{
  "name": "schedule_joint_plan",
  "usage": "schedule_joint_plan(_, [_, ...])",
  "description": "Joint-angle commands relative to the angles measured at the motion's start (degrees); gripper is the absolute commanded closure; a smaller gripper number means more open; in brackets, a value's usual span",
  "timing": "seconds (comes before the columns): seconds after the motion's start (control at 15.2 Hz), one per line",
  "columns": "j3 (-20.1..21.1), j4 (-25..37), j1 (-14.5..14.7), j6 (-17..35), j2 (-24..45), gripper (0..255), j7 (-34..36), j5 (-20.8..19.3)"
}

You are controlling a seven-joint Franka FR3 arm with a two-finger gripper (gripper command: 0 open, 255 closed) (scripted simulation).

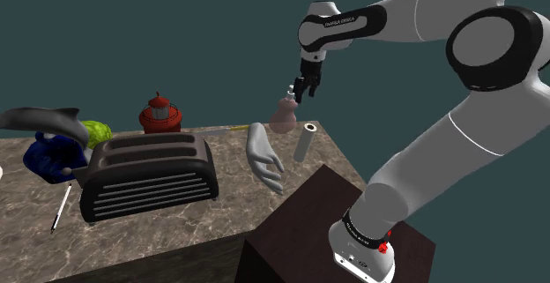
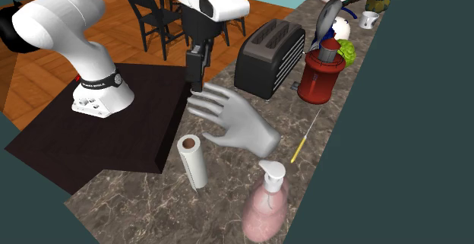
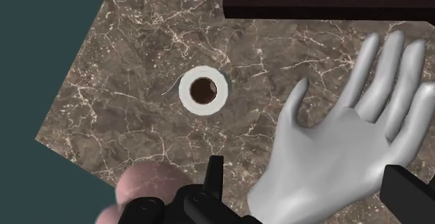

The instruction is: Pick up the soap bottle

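Note:
The soap bottle is a pink, rounded pump bottle with a white pump, standing near the marble counter's corner. My gripper hangs open well above the counter with nothing held. In the second exterior view the gripper hovers over the counter's edge beside a grey hand sculpture. In the wrist view the gripper has the hand sculpture far below between its fingers, and the bottle's pink body lies outside one finger.
A paper roll stands upright between the bottle and the stand. Further along the counter are a black toaster, a red canister, a yellow-handled tool and a pen.

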Motion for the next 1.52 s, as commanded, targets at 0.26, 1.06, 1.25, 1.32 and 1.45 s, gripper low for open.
schedule_joint_plan(0.26, [-2.99,8.9,-1.56,4.94,11.72,0,-6.96,2.88])
schedule_joint_plan(1.06, [-3.54,36.54,-8.69,5.89,37.22,0,-19.15,12.51])
schedule_joint_plan(1.25, [-3.17,38.58,-9.55,6.72,39.85,0,-19.86,13.31])
schedule_joint_plan(1.32, [-3.11,38.21,-9.57,7.35,40.13,0,-19.9,13.41])
schedule_joint_plan(1.45, [-3.0,37.53,-9.62,8.6,40.71,0,-19.99,13.6])
